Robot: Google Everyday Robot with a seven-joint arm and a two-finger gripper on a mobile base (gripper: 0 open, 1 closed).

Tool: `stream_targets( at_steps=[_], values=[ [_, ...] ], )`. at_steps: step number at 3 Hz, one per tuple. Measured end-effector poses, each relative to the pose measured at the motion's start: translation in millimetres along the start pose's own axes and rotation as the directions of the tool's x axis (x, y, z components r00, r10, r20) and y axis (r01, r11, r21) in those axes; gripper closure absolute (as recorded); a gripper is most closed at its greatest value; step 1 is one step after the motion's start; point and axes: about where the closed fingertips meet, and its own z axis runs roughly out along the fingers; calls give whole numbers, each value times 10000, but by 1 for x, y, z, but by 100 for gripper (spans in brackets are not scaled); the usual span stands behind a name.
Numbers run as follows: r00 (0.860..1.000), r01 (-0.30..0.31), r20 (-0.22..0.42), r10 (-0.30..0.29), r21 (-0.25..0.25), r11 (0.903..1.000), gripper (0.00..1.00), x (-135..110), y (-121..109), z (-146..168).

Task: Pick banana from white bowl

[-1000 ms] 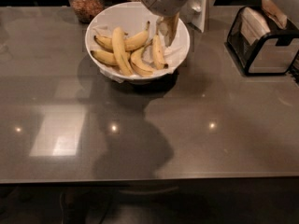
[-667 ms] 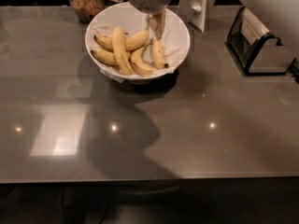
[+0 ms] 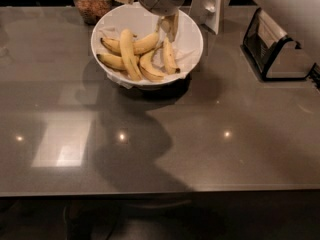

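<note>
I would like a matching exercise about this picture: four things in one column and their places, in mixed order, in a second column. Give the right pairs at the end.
Things:
1. gripper
2. longest banana
3. glass jar
4. dark holder

Places:
A. on the far right of the table
B. lying in the white bowl
C. behind the bowl, to the left
D. over the bowl's far right part

Pairs: 1-D; 2-B; 3-C; 4-A
</note>
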Motion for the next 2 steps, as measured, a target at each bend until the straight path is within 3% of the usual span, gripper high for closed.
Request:
stream_targets(
  at_steps=[1,2],
  values=[
    [9992,392,-120,-391,101,9992,0,3,2,11],
    [9959,903,-60,-902,168,9958,15,5,1,28]
  ],
)
